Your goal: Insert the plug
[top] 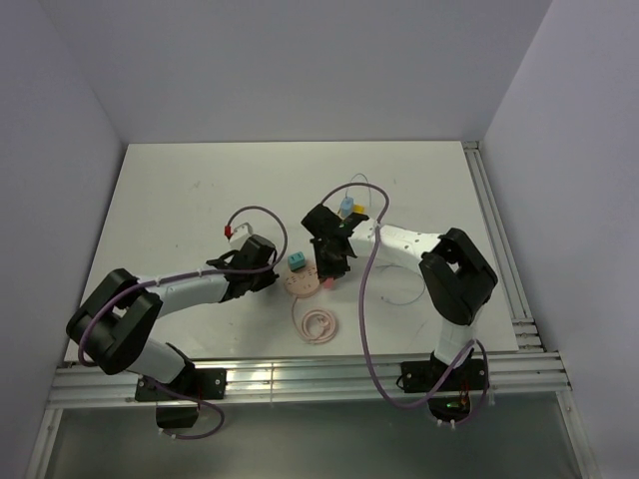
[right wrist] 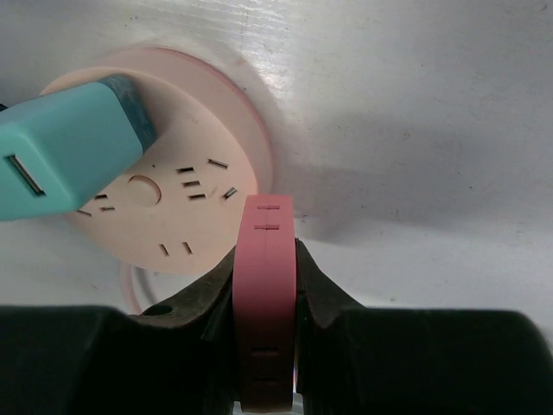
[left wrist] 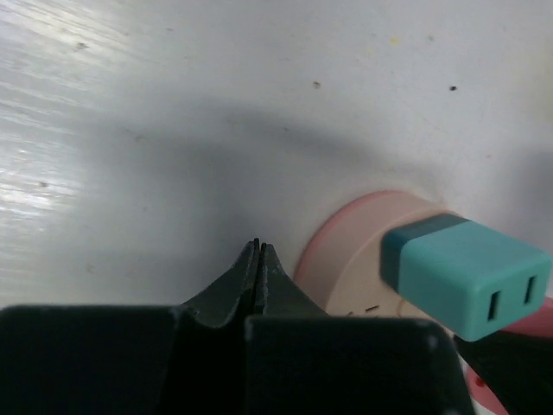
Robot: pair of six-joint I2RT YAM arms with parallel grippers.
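Note:
A round pale pink socket hub (top: pixel 301 283) lies on the table, with a teal plug block (top: pixel 297 262) standing in its top. It also shows in the right wrist view (right wrist: pixel 173 181) and the left wrist view (left wrist: pixel 354 268), with the teal block (right wrist: pixel 65 156) (left wrist: pixel 471 272). My right gripper (right wrist: pixel 265 251) is shut on a flat pink-red plug (right wrist: pixel 265 294), held edge-on just beside the hub's rim, seen from above as a red piece (top: pixel 326 284). My left gripper (left wrist: pixel 257 246) is shut and empty, tips just left of the hub.
A pink cord coil (top: pixel 317 323) lies in front of the hub. Blue and yellow adapters (top: pixel 347 210) sit behind the right gripper. A red and white connector (top: pixel 236 231) sits on the left gripper. Purple cables loop over both arms. A rail (top: pixel 300 379) runs along the near edge.

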